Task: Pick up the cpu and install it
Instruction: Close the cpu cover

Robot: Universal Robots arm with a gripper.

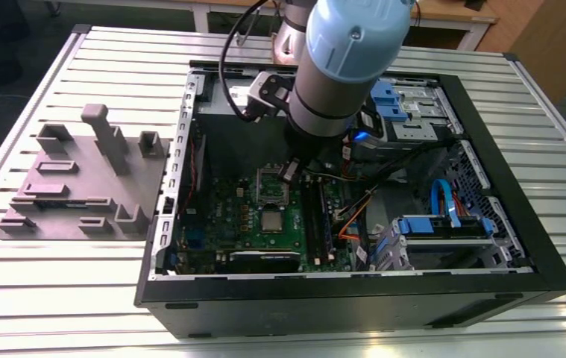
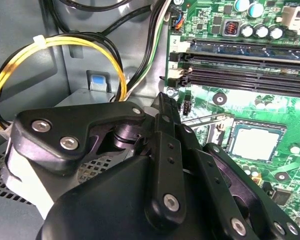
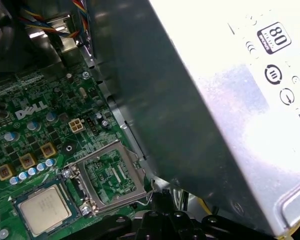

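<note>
1. The chip (image 1: pixel 271 221) lies flat on the green board (image 1: pixel 225 216), inside the open computer case (image 1: pixel 482 134).
2. The claw (image 1: pixel 290 172) hangs just beyond the hinged frame (image 1: pixel 273 188) — chip on that frame's far side.
3. Claw state — cannot tell.

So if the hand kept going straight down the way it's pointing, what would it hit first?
Probably the raised socket bracket on the green board, beside the cpu; depth is hard to judge.
</note>
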